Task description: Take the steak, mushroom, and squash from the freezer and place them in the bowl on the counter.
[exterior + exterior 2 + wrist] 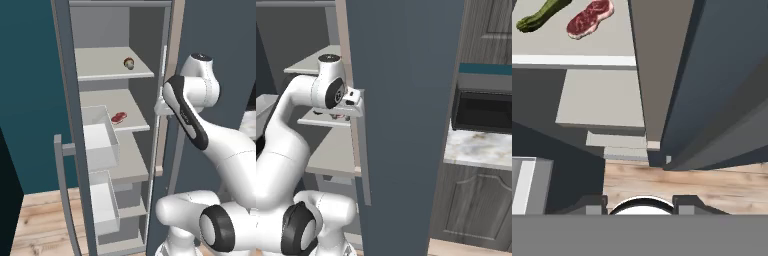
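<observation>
The freezer (115, 150) stands open. The mushroom (129, 63) sits on its upper shelf; the steak (118, 117) lies on the shelf below, with the squash (543, 14) just beside it. The hand (641, 202) hangs empty at the freezer's right edge, its fingers parted narrowly. The surface (478, 147) lies right of the freezer.

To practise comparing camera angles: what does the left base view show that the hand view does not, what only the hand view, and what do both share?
Left base view alone: the mushroom on an upper shelf, and the white door bins. Hand view alone: the squash lying beside the steak. Both show the steak on a freezer shelf.
</observation>
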Robot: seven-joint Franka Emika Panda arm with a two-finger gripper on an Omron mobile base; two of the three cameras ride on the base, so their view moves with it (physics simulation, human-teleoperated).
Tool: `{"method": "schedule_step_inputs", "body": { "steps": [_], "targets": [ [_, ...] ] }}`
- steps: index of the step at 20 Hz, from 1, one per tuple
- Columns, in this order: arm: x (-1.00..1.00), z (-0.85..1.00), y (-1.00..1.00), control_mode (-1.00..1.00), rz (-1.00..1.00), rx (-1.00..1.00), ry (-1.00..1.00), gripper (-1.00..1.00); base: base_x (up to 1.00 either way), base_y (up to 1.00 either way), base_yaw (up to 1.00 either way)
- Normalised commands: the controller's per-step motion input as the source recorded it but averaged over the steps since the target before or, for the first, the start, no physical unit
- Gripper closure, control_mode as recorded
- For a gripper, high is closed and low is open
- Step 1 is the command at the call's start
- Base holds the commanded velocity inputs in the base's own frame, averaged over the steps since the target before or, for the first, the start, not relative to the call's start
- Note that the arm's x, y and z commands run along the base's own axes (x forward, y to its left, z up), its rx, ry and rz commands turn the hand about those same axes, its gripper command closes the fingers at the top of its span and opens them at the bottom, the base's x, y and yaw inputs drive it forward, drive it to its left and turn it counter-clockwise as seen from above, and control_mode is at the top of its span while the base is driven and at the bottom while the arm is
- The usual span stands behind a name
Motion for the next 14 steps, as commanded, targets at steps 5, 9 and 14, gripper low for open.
{"method": "schedule_step_inputs", "body": {
  "steps": [5,9,14],
  "targets": [
    [-0.26,0.0,0.05,-1.0,0.0,0.0,-0.03,-1.0,0.0,0.0,0.0],
    [-0.4,0.0,0.13,-1.0,0.02,0.0,-0.08,-1.0,0.0,0.0,0.0],
    [-0.03,0.09,0.19,-1.0,0.0,0.0,0.01,-1.0,0.0,0.0,0.0]
  ]
}}
